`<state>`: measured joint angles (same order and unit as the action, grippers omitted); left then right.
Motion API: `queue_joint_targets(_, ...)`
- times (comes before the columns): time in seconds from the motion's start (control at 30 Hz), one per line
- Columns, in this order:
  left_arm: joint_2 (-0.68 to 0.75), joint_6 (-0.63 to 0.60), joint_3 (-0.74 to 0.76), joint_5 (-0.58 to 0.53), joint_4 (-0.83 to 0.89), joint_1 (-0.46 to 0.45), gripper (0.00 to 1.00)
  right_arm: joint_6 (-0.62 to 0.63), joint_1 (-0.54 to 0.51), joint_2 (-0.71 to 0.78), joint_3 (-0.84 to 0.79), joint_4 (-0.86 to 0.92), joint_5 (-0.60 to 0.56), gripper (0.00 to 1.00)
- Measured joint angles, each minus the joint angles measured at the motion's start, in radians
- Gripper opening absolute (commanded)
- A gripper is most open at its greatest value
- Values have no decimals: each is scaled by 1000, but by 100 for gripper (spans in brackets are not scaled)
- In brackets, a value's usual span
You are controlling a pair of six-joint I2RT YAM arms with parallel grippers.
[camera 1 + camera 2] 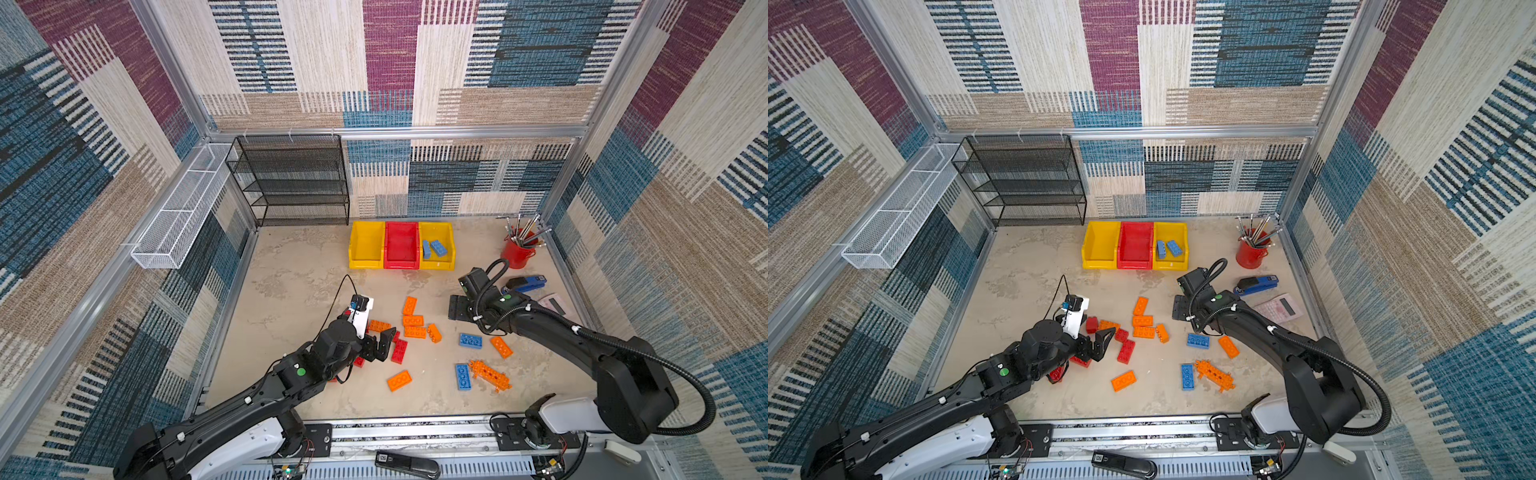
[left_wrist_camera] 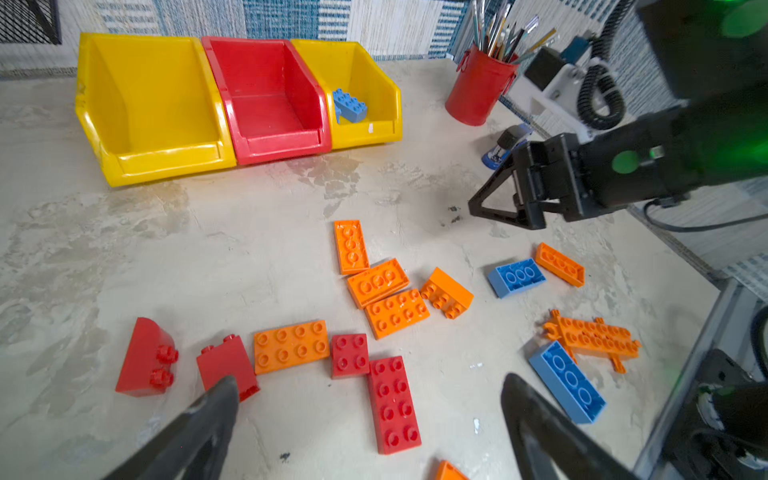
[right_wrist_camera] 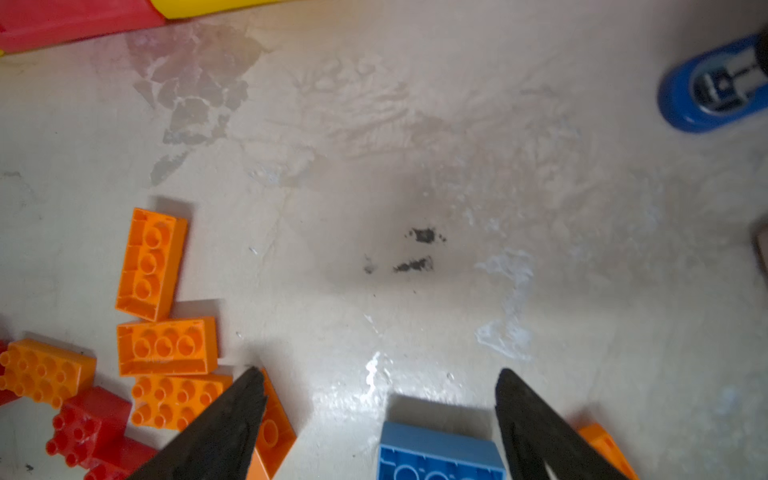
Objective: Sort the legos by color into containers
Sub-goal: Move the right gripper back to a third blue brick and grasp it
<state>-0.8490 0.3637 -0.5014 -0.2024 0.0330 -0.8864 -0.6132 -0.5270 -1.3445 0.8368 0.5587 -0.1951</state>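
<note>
- In both top views the left yellow bin (image 1: 354, 249), the red bin (image 1: 401, 264) and the right yellow bin (image 1: 436, 265) stand side by side at the far edge of the desk (image 1: 299, 291). Two blue bricks (image 1: 434, 248) lie in the right one, so blue evidently belongs there.
- The remaining legos lie loose mid-desk: orange bricks (image 1: 413, 321), red bricks (image 1: 1126, 351) and two blue bricks (image 1: 470, 340).
- In the left wrist view the left claw (image 2: 370, 380) is spread wide and holds nothing. It hangs over the long red brick (image 2: 394, 405), probably lining up to straddle it for the bare red bin.
- In the right wrist view the right claw (image 3: 379, 374) gapes, with nothing between its fingers. A blue brick lies on the desk just beneath, studs down, and looks like the next candidate. A stapler (image 3: 706, 87) sits near the right edge.
</note>
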Motion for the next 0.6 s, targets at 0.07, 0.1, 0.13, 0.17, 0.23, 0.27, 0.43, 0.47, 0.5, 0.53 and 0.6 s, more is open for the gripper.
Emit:
queue_joint_targets(0.07,-4,6,10,6,-7,-5,99,-51,-10,46,-30,17,-14,99)
queue_joint_targets(0.1,-8,8,13,6,-12,-6,99,-66,-13,68,-46,27,-21,99)
queue_joint_targets(0.13,-12,13,15,7,-18,-8,99,-87,-17,82,-59,37,-25,99)
queue_joint_targets(0.17,-16,18,16,10,-24,-10,99,-102,-18,93,-72,45,-26,99)
queue_joint_targets(0.23,-25,23,24,23,-45,-14,99,-135,-23,103,-97,64,-26,99)
queue_joint_targets(0.27,-28,26,28,23,-53,-16,99,-150,-25,106,-109,71,-26,99)
queue_joint_targets(0.43,-35,29,46,24,-74,-18,99,-198,-43,108,-144,97,-21,96)
queue_joint_targets(0.47,-35,29,49,24,-80,-18,99,-201,-47,106,-145,97,-19,95)
queue_joint_targets(0.5,-34,29,54,24,-89,-18,99,-208,-51,100,-145,95,-18,94)
queue_joint_targets(0.53,-32,28,59,24,-93,-19,99,-212,-57,92,-145,93,-14,93)
queue_joint_targets(0.6,-27,28,71,24,-102,-19,99,-217,-74,68,-142,93,-12,92)
